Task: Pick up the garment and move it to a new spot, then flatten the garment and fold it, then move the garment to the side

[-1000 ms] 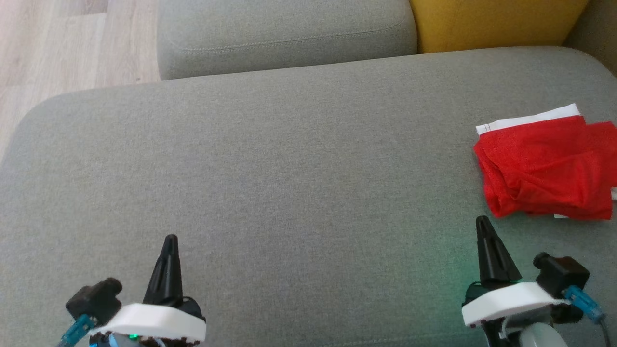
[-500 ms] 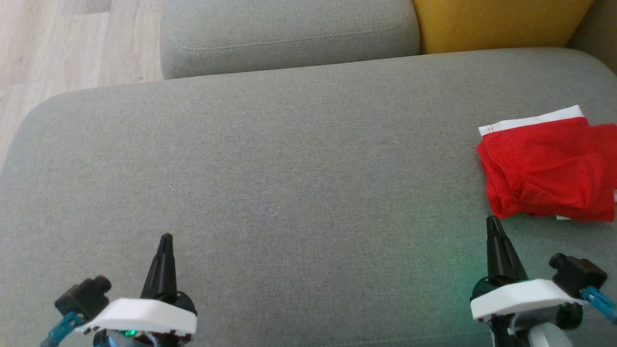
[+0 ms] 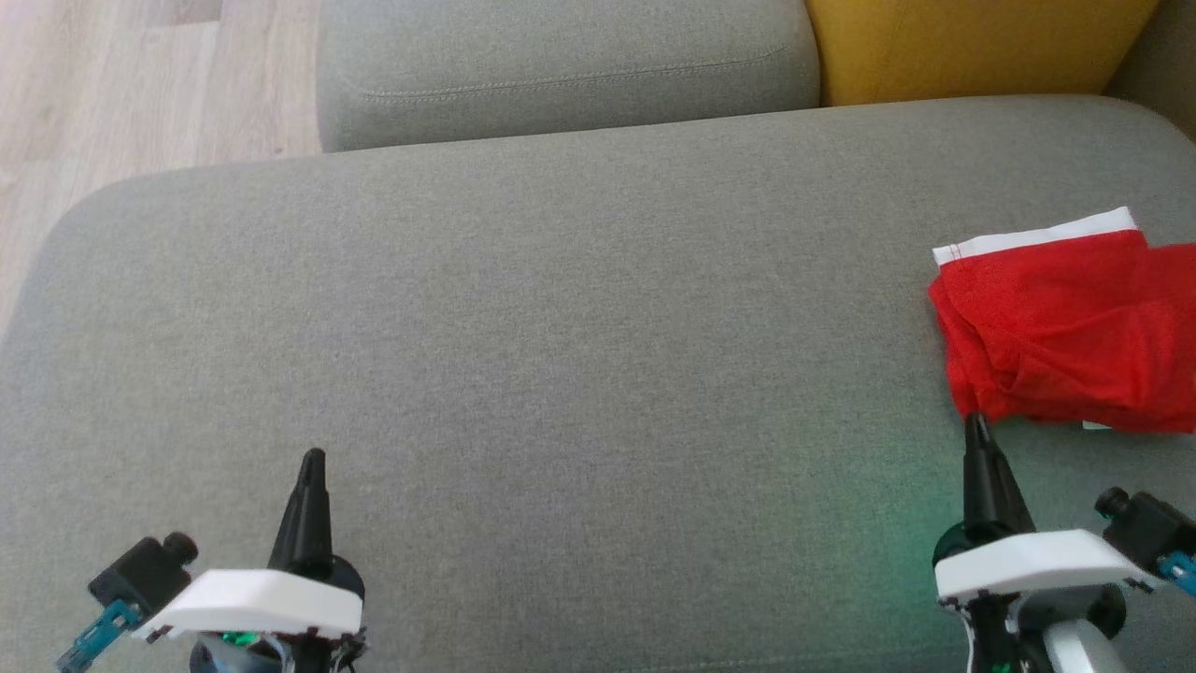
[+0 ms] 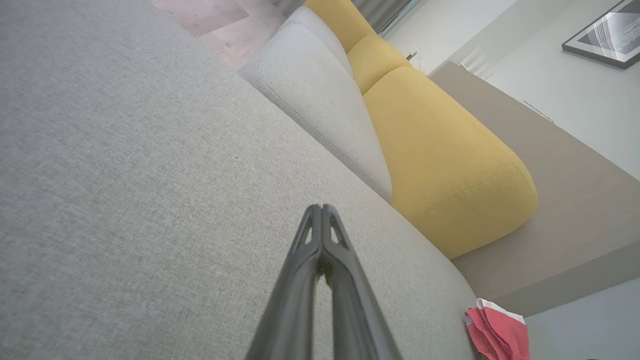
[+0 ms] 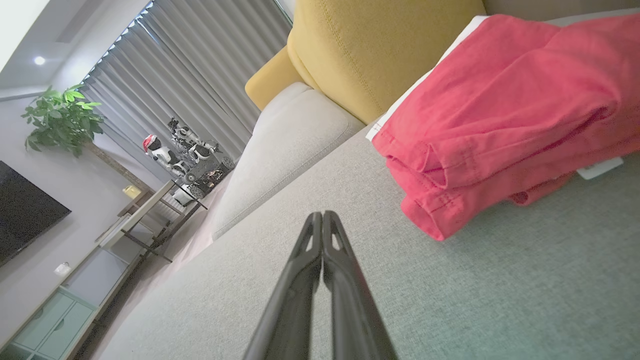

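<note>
The red garment (image 3: pixel 1065 327) lay folded on the grey sofa seat (image 3: pixel 561 327), at about 3 o'clock in the head view, and the picture's right border cut off part of it. A white band ran along its far edge, and its red layers were a little wrinkled.

The right gripper (image 3: pixel 977 428) stood at 5 o'clock with its two dark fingers pressed together and nothing between them. Its tip was just beside the garment's near left corner. In the right wrist view a strip of bare seat separated the tip from the cloth, which lay toward 2 o'clock.

The left gripper (image 3: pixel 312 460) stood at 7 o'clock, well apart from the garment, and its fingers were also closed and empty.

A grey back cushion (image 3: pixel 561 65) was at 12 o'clock, a yellow cushion (image 3: pixel 972 47) at 1 o'clock, and wooden floor (image 3: pixel 112 84) at 10 o'clock.
</note>
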